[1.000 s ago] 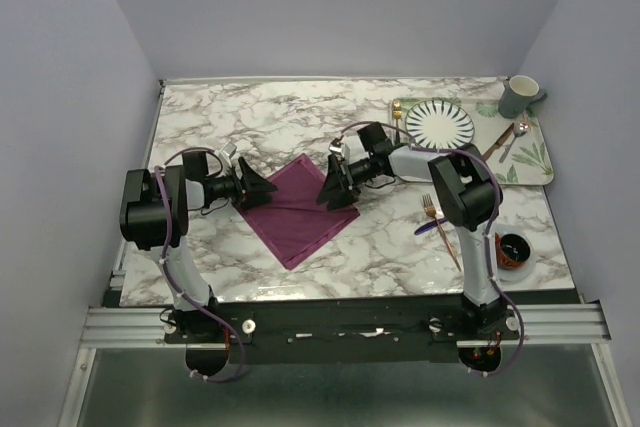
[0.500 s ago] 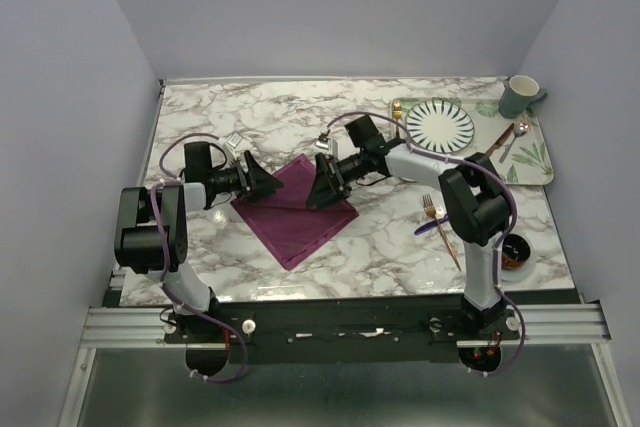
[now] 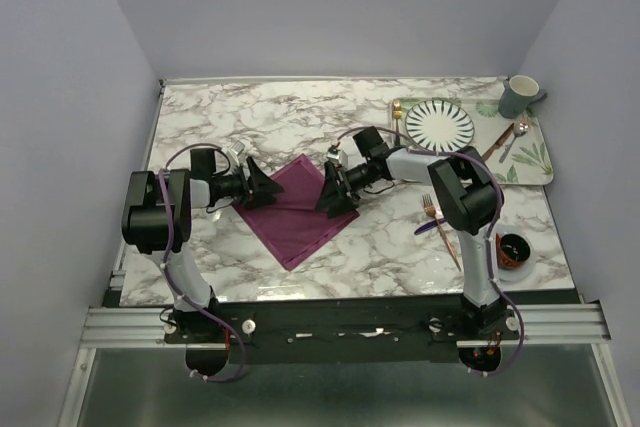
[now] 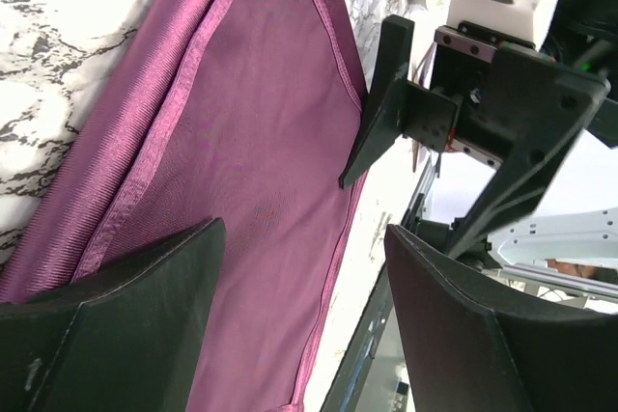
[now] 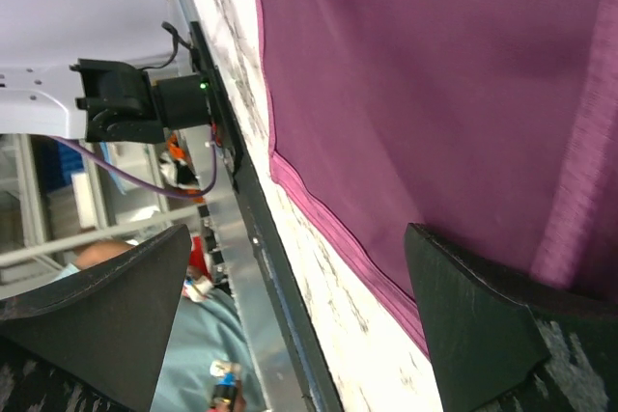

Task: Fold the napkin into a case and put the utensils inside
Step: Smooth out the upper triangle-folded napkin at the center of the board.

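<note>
The plum-purple napkin (image 3: 296, 212) lies flat on the marble table, turned like a diamond. My left gripper (image 3: 263, 190) is open, low at the napkin's left corner. In its wrist view (image 4: 304, 335) the cloth (image 4: 251, 142) runs between and beyond the jaws. My right gripper (image 3: 336, 197) is open at the napkin's right corner. Its wrist view (image 5: 290, 325) shows the cloth's hemmed edge (image 5: 415, 74) under the jaws. The grippers face each other across the cloth. The copper fork (image 3: 441, 227) and dark blue knife (image 3: 429, 229) lie crossed on the table to the right. No case shows.
A leaf-patterned tray (image 3: 530, 159) at the back right holds a striped plate (image 3: 440, 124), a grey mug (image 3: 518, 95), a silver spoon (image 3: 520, 133) and a gold utensil (image 3: 397, 115). A small dark bowl (image 3: 513, 248) stands near the right front edge.
Both grippers have drawn back a little toward the near side since half a second ago. The napkin lies as before.
</note>
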`<move>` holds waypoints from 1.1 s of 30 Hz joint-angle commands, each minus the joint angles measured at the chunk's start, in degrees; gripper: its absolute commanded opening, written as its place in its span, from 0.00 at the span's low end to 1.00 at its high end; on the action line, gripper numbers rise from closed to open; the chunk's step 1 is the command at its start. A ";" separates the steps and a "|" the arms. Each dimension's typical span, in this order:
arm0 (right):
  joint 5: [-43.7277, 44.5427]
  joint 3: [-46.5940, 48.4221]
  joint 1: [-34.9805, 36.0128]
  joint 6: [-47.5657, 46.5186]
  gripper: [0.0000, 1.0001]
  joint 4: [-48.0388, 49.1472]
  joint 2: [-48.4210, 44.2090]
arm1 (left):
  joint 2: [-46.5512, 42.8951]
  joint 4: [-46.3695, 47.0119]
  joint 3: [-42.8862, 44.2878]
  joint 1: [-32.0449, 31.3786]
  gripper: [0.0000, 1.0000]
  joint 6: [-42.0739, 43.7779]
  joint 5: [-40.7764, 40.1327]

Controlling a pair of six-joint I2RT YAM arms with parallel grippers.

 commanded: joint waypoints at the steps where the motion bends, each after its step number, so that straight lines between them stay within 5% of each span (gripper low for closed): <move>1: -0.76 -2.72 -2.48 -0.14 1.00 -0.42 2.18 | 2.79 -1.29 -0.11 0.27 0.82 1.45 -2.76; 14: 4.51 3.08 -2.57 -8.48 0.91 -13.42 -4.49 | -11.16 -13.94 -1.63 -0.52 0.75 8.20 -2.15; 21: 12.33 3.78 -2.75 -14.99 0.76 -20.55 -9.77 | -13.65 -35.19 13.40 -1.83 0.70 30.26 -11.36; 24: 16.02 3.96 -3.10 -15.69 0.71 -22.57 -10.39 | -10.14 -40.29 20.07 -3.06 0.62 38.08 -15.15; 28: 20.59 3.44 -3.98 -15.70 0.66 -24.77 -11.35 | -4.61 -46.89 27.91 -6.83 0.38 46.34 -19.19; 33: 23.67 1.85 -6.08 -16.31 0.66 -26.00 -11.80 | -0.91 -51.65 32.58 -12.73 0.25 55.05 -29.01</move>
